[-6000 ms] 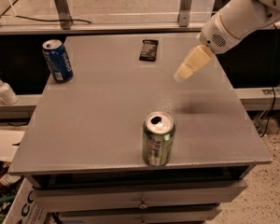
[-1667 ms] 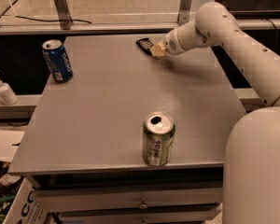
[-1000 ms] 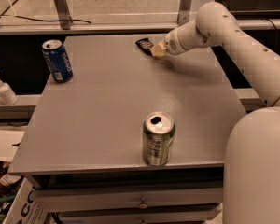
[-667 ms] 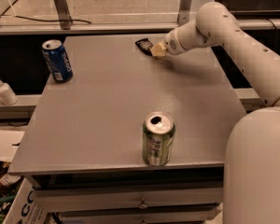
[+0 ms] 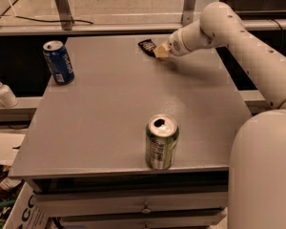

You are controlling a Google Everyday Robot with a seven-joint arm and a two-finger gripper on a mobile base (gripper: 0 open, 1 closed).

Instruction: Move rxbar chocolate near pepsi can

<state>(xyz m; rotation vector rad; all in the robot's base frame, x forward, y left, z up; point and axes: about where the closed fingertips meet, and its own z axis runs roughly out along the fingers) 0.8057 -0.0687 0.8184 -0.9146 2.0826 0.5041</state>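
Note:
The rxbar chocolate, a small black bar, is at the far middle of the grey table. My gripper is at the bar's right end, shut on it, and covers that end. The bar sits tilted, its left end free. The pepsi can, blue with a silver top, stands upright at the table's far left, well apart from the bar and the gripper.
A green can with a silver top stands upright near the table's front edge. A white pump bottle stands on a lower ledge to the left. My arm spans the table's right side. Metal frame posts rise behind the table.
Six seconds ago the gripper hovered right of the bar; it has since moved left onto the bar's right end, and the bar has shifted slightly left. Nothing visible has moved over the last second.

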